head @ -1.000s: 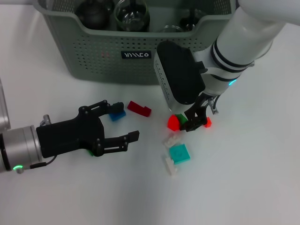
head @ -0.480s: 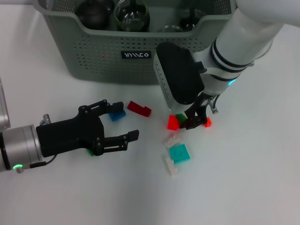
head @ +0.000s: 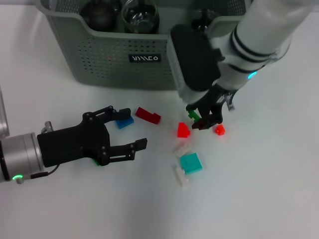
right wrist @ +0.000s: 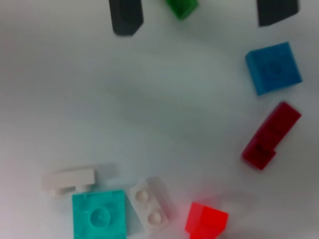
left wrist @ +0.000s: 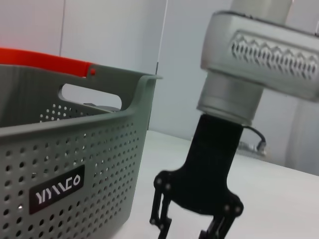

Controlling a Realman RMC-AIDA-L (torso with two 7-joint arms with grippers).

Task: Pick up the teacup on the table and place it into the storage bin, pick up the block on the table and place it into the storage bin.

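My right gripper [head: 199, 119] hangs above the table in front of the storage bin [head: 104, 55], shut on a small green block [head: 193, 115]. The left wrist view shows this gripper [left wrist: 187, 231] beside the bin's perforated wall [left wrist: 75, 164]. My left gripper [head: 137, 127] lies low over the table at the left, open and holding nothing, with another green block [right wrist: 182, 7] under it. No teacup stands on the table in view. Dark and glass vessels [head: 140, 15] sit inside the bin.
Loose blocks lie on the white table: blue [head: 124, 121], dark red [head: 148, 115], red [head: 183, 130], small red [head: 219, 129], teal [head: 191, 163] and two white ones [head: 182, 177]. The same cluster shows under the right wrist, teal [right wrist: 98, 215] and red [right wrist: 207, 221].
My right gripper has lifted the green block off the table, rising from between the two red blocks toward the bin. The left arm has not moved.
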